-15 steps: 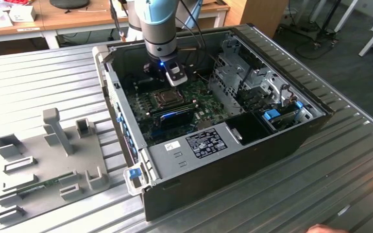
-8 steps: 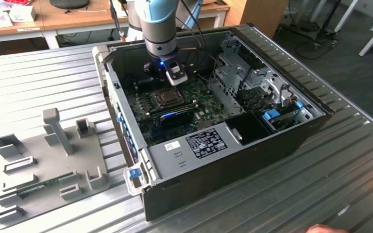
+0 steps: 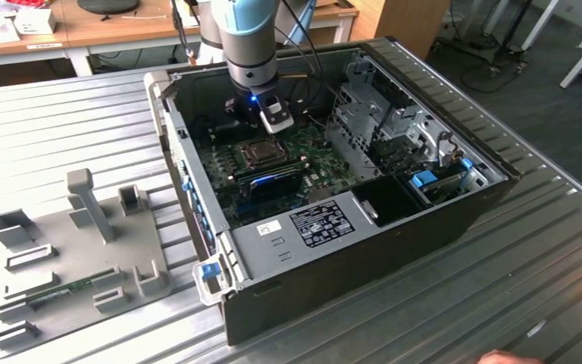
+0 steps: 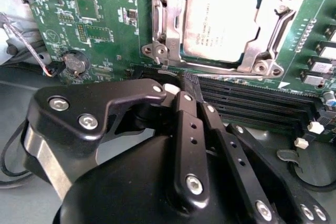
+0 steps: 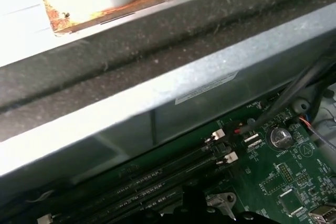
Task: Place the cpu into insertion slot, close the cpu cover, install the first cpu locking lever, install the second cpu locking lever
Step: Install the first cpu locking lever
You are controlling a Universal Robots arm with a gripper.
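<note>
CPU seated in socket; gripper above the memory slots, jaws pressed together and empty.

The cpu (image 4: 220, 23), a flat silvery-beige square, lies in the insertion slot (image 4: 185, 55) under the thin silver cpu cover (image 4: 169, 11). Risk: the gripper (image 4: 190, 96), its hard black fingers near the board, could scrape the green circuit board (image 4: 100, 19) or ridged memory slots (image 4: 252, 103).

This is looking like a robotics lab or workshop. An open computer case (image 3: 372, 174) is lying on a ribbed metal table (image 3: 58, 129), with a grey fixture plate (image 3: 79, 258) sitting near the table's edge at the exterior view's left. Wooden desks (image 3: 119, 30) are standing behind, and cables are trailing across the dark floor (image 3: 514, 68) at the exterior view's right.
</note>
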